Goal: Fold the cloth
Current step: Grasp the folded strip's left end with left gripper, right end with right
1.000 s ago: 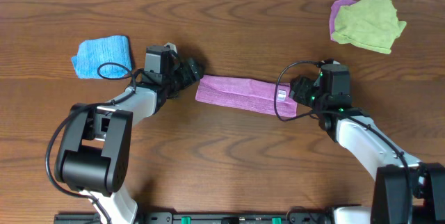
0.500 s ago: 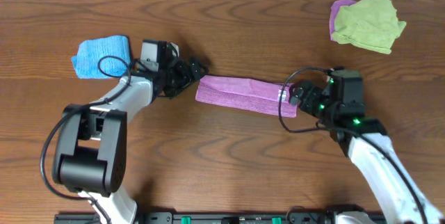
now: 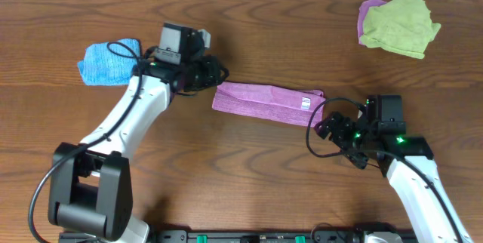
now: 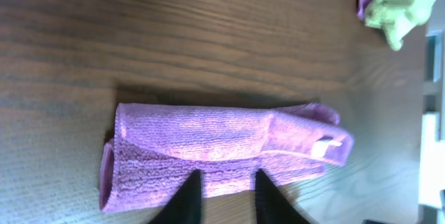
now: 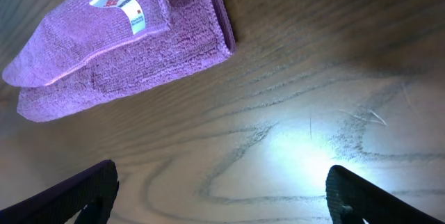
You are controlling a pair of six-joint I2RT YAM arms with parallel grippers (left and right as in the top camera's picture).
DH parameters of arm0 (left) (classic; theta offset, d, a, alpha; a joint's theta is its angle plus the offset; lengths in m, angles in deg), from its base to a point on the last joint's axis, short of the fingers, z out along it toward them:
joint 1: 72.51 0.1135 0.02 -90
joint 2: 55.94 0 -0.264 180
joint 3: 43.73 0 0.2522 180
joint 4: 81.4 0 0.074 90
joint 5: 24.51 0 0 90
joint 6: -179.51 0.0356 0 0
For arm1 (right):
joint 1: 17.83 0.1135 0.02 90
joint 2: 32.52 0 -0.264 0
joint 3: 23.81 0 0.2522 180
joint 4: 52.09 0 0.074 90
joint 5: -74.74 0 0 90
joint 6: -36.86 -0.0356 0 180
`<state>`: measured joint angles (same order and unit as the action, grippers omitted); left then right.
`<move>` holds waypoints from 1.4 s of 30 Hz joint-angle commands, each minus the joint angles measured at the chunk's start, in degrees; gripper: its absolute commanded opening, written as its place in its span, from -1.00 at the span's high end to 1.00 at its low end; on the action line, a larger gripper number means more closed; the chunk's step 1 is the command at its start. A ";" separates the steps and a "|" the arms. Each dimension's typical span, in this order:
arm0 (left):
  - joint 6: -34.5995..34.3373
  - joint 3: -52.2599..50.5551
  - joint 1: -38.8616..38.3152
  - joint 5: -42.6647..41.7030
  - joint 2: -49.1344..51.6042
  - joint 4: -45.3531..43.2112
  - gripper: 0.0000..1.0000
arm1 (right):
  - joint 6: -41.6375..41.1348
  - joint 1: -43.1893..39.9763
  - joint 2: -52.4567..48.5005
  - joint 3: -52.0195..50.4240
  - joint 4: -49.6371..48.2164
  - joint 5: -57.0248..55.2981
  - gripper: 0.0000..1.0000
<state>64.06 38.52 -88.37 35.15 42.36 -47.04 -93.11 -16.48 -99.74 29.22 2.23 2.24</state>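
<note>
- Blue cloth (image 3: 109,60): lies crumpled at the far left of the table (image 3: 241,175), just beside the left wrist. A loop of black cable crosses its right edge.
- Left arm (image 3: 132,118): rises from its base at the lower left. The white link slants up and to the right, and the wrist is bent so that the pincer points right, towards the middle of the table.
- Left pincer (image 4: 227,175): sits at the upper left of the cloth's left end. The fingers (image 4: 189,189) stand only a narrow gap apart, with nothing between them. They do not touch the fabric.
- Cloth (image 3: 264,101): lies flat at the middle of the table, between the two pincers. It is folded into a long narrow band that runs left to right and dips slightly to the right. The left end shows a rounded fold.
- Tag (image 3: 306,103): white, on the top layer near the cloth's right end.
- Right pincer (image 5: 221,172): stands wide open and grips nothing. It is low over bare wood, just below and right of the cloth's right end, and apart from it.
- Right arm (image 3: 411,175): comes in from the lower right edge, forearm slanting up and to the left, with green lights at the wrist.
- Green cloth (image 3: 400,24): lies crumpled at the far right corner, on top of a purple rag (image 3: 368,9), well apart from both arms.
</note>
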 commanded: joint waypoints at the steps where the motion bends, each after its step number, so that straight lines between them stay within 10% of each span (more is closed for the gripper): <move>1: 1.36 0.31 -1.64 5.84 0.63 -0.07 0.77 | -2.23 -0.33 0.15 0.33 -0.37 0.63 -0.90; 42: 1.66 0.28 -4.85 13.86 16.59 -0.63 0.88 | -8.52 0.00 -22.38 -6.29 -31.43 2.29 -0.87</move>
<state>65.37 38.65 -93.16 46.47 57.55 -49.40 -100.76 -16.48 -118.65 24.39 -29.84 5.43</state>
